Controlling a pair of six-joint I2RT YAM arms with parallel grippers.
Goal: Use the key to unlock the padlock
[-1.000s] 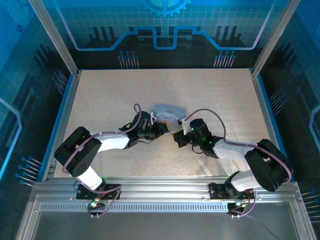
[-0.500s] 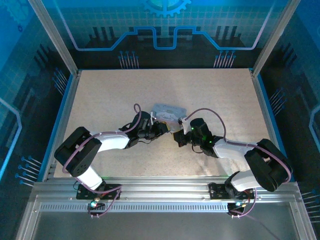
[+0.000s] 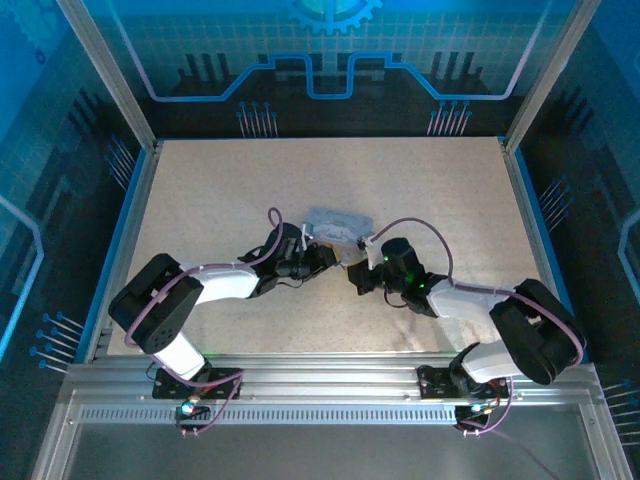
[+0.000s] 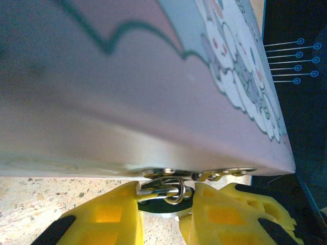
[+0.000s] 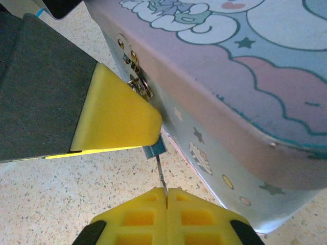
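Padlock (image 4: 156, 191) hangs tight at the tin's front, clamped by left gripper (image 4: 167, 198); right gripper (image 5: 166, 192) pinches key (image 5: 160, 169) just beside.

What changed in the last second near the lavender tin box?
In the top view nothing visibly moved. The left gripper stays clamped on the tiny dark teal-blue padlock at the hasp of the lavender cartoon-printed tin box, and the right gripper still pinches the thin metal key.

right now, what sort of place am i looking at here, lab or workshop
Probably a robot test cell in a lab: an aluminium frame with blue circuit-printed panels encloses a speckled table, and the left arm and right arm are bolted to a rail.
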